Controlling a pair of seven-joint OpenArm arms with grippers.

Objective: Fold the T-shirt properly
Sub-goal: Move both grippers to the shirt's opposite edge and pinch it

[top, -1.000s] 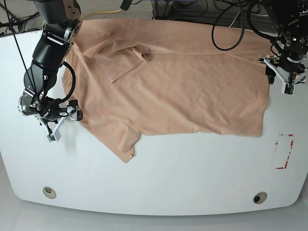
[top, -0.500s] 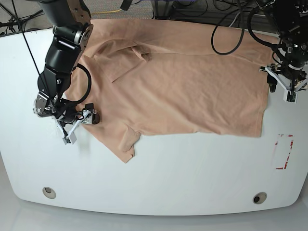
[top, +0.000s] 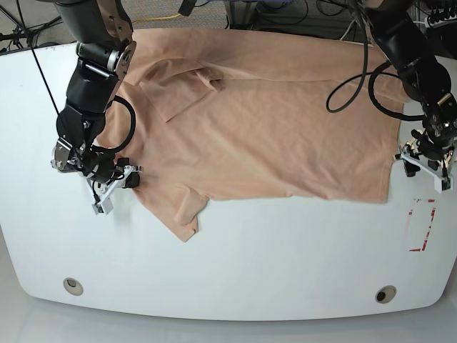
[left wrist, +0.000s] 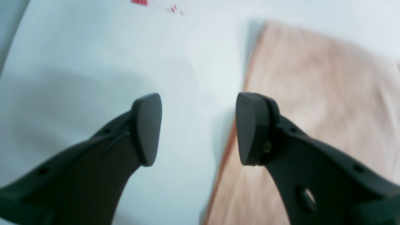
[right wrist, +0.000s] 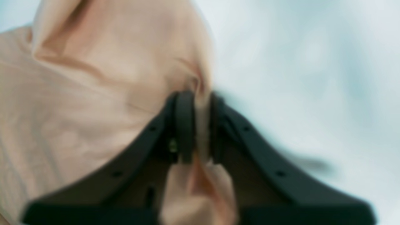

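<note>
The peach T-shirt [top: 271,136] lies spread over the white table [top: 250,264], with one sleeve [top: 184,214] pointing to the front edge and a folded flap [top: 189,93] at the back left. No print shows. My right gripper [top: 118,187] is at the shirt's left edge. In the right wrist view it [right wrist: 200,125] is shut on a pinch of the shirt's fabric [right wrist: 93,93]. My left gripper [top: 421,170] is open at the shirt's right edge. In the left wrist view it [left wrist: 198,128] straddles that edge, with the shirt [left wrist: 322,103] under one fingertip [left wrist: 250,128].
A red tape rectangle [top: 421,225] marks the table at the front right; it also shows in the left wrist view [left wrist: 139,2]. Two round holes [top: 71,284] [top: 385,293] sit near the front edge. Black cables [top: 350,64] hang over the shirt's back right.
My right gripper has moved right to the shirt's left edge. My left gripper has moved toward the front along the shirt's right edge. The shirt lies as before.
</note>
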